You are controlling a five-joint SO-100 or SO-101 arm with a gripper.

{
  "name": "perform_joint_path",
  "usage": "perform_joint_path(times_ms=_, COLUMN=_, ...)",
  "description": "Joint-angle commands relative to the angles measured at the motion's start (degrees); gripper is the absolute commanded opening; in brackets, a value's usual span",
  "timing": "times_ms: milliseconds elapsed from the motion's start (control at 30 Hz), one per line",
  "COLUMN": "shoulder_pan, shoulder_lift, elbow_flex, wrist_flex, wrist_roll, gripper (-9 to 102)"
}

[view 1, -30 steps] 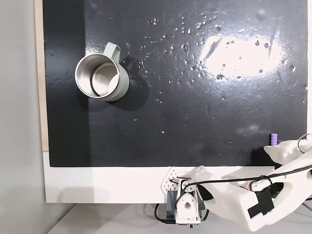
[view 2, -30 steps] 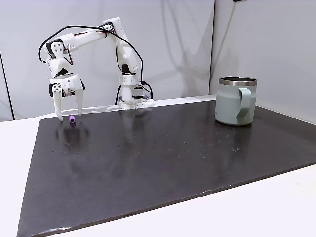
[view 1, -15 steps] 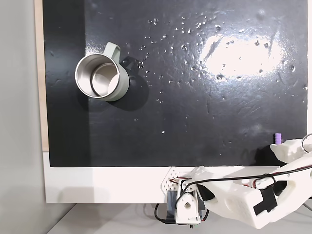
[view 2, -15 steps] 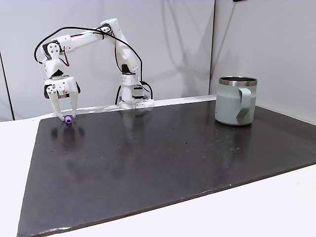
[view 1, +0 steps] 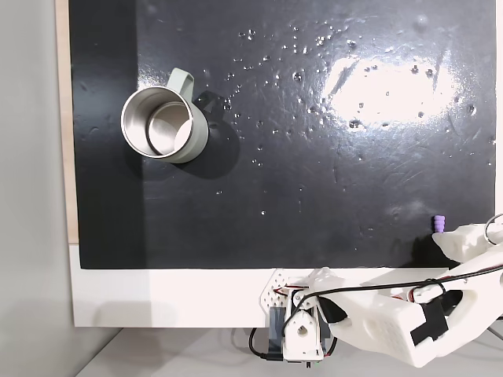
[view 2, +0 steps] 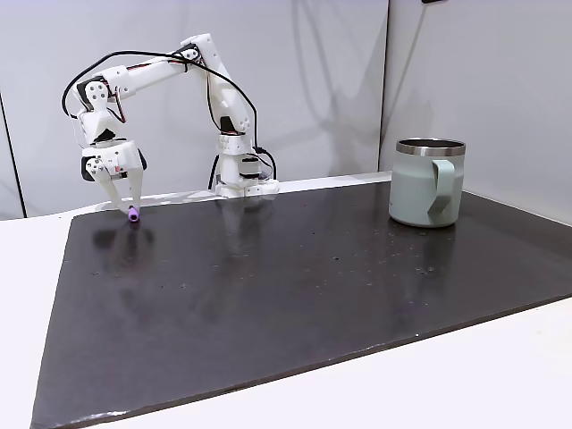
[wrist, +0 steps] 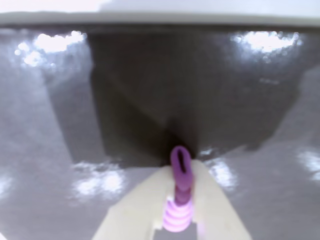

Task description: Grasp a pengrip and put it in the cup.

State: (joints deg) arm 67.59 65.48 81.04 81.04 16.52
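No brand, label or writing could be read on anything in these frames.

The gripper (wrist: pixel 181 187) was clenched on the pengrip (wrist: pixel 179 200). In the wrist view its two pale fingers (wrist: pixel 137 210) came together to a narrow point with the purple ribbed cylinder pinched between them, one end poking out past the fingertips toward the dark mat (wrist: pixel 75 125) below. In a fixed view from the side, the gripper (view 2: pixel 130 211) hung from the white arm (view 2: pixel 152 71) with its fingers drawn almost together, pointing down, and the pengrip (view 2: pixel 133 214) sat at their tips just at the mat's surface; whether it touched the mat could not be told. This was at the mat's far left corner in that view, close to the back edge. In a fixed view from above, the pengrip (view 1: pixel 439 223) showed as a small purple stub sticking out from the white gripper (view 1: pixel 444 236), near the mat's lower right corner, just inside the lower edge.

The cup (view 1: pixel 163 126) stood upright near the upper left corner of the mat (view 1: pixel 314 157) in that top-down view, steel inside showing, its handle toward the upper right, well apart from the gripper. From the side the cup (view 2: pixel 427 182) stood near the right edge of the mat (view 2: pixel 295 286), handle facing the camera.

The arm's base (view 2: pixel 243 179) sat on the white worktop (view 2: pixel 36 268) just beyond the mat's back edge.
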Motion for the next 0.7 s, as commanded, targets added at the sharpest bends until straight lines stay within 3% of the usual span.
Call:
perform_joint_path(times_ms=0, shoulder_pan=-2.5, shoulder_lift=6.0, elbow_flex=-1.8, wrist_flex=3.0, wrist_roll=0.4, gripper=0)
perform_joint_path(times_ms=367, shoulder_pan=-12.5, shoulder_lift=23.4, elbow_flex=-2.1, wrist_flex=12.7, wrist_roll=6.8, gripper=0)
perform_joint_path(times_ms=667, shoulder_pan=-31.1, shoulder_lift=38.9, elbow_flex=-2.1, wrist_flex=17.8, wrist_roll=8.7, gripper=0)
